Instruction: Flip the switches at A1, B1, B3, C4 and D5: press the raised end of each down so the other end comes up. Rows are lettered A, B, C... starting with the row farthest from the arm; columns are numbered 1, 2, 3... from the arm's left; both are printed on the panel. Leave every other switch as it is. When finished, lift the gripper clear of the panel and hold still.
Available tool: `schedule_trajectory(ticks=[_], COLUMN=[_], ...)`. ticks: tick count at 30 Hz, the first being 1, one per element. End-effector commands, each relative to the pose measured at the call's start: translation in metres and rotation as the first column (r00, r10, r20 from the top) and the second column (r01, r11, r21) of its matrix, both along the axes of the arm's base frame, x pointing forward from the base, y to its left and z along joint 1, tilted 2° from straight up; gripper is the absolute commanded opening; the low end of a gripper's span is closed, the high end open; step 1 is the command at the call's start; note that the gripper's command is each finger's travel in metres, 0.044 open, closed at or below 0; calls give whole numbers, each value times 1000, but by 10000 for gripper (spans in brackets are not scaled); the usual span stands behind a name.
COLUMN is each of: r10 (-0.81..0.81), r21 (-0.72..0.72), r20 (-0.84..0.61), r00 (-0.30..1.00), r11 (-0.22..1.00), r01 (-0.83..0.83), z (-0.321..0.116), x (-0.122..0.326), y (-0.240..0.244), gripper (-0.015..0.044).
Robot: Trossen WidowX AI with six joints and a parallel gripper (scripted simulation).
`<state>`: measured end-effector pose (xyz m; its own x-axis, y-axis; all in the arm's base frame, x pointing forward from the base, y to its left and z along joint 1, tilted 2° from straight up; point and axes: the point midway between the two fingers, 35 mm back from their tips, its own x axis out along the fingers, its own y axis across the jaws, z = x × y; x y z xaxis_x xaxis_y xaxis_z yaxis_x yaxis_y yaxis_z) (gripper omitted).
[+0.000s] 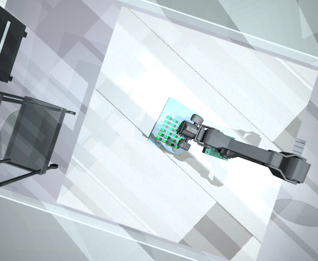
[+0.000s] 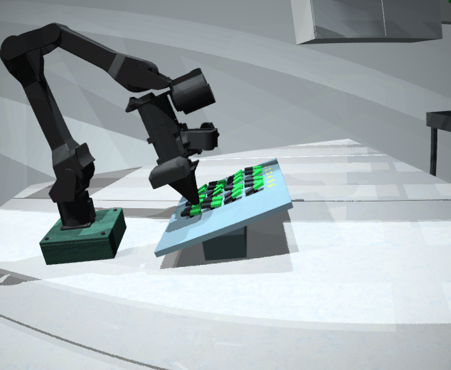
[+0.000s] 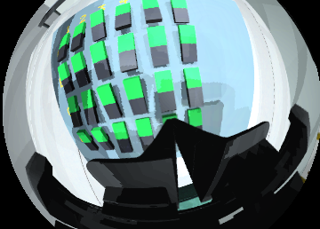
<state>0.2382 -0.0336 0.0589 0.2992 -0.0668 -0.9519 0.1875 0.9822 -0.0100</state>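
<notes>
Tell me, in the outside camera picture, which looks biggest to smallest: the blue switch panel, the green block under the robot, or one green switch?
1. Blue switch panel
2. Green base block, which sits about as near the camera as the panel
3. One green switch, by far the smallest

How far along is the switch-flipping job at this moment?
Done: which switches are already flipped cannot be read from these views. In hand: the shut claw has its tip down on a green switch in the rows of the panel nearest the arm. Left: at least lifting the claw clear.
</notes>
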Motion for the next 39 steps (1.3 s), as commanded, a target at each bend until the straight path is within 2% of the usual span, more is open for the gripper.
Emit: schedule_trajectory(ticks=[1,7,13,17,24,39], r10=[6,6,6,6,6,6], r21=[3,3,-1,-1,2,2], r20=[-3,-3,20,21,25,25], r00=[1000,1000,1000,1000,1000,1000], r11=[1000,1000,1000,1000,1000,1000], r01=[-6,-6,-6,-6,-6,-6], z=[-2,-3,57,59,82,83], x=[0,0,-20,-22,29,30], y=[1,1,5,5,34,35], gripper=[0,0,0,0,0,0])
